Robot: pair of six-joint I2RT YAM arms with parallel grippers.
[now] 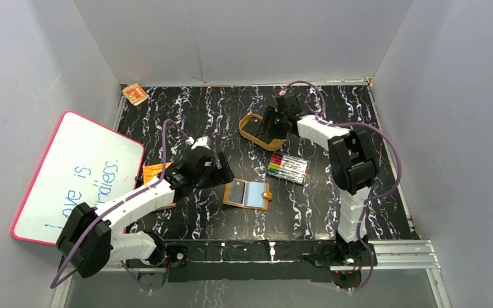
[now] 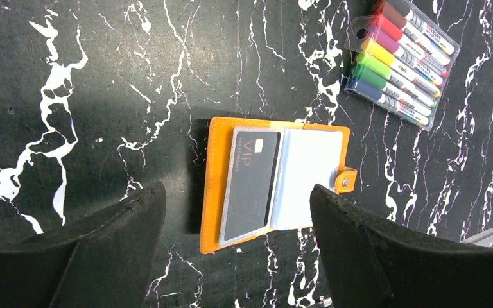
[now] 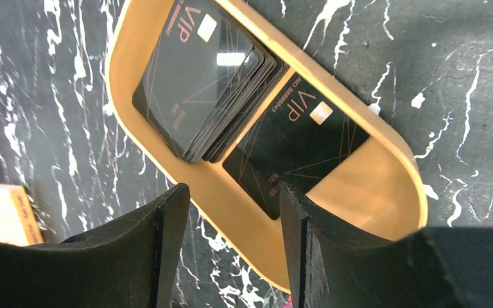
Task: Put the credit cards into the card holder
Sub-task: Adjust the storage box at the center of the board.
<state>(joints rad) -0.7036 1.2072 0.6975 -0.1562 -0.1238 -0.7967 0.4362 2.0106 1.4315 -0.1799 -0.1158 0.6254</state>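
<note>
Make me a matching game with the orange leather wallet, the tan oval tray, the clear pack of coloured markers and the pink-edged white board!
1 orange leather wallet
2 tan oval tray
3 clear pack of coloured markers
4 pink-edged white board

A holds a stack of black cards
B has blue writing
C lies open, one black card inside
D lies flat beside the wallet

Pairs: 1-C, 2-A, 3-D, 4-B.

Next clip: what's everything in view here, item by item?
holder: one, orange, open flat, table centre
cards: black; one in the holder's left half, a stack plus one loose in the tray
tray: one, tan, far centre
markers: one pack, multicoloured, beyond holder
whiteboard: one, red-edged, left
booklet: one, orange, partly under left arm
packet: one, small, orange, far-left corner
table: black marble
left gripper: open, over holder
right gripper: open, over tray
</note>
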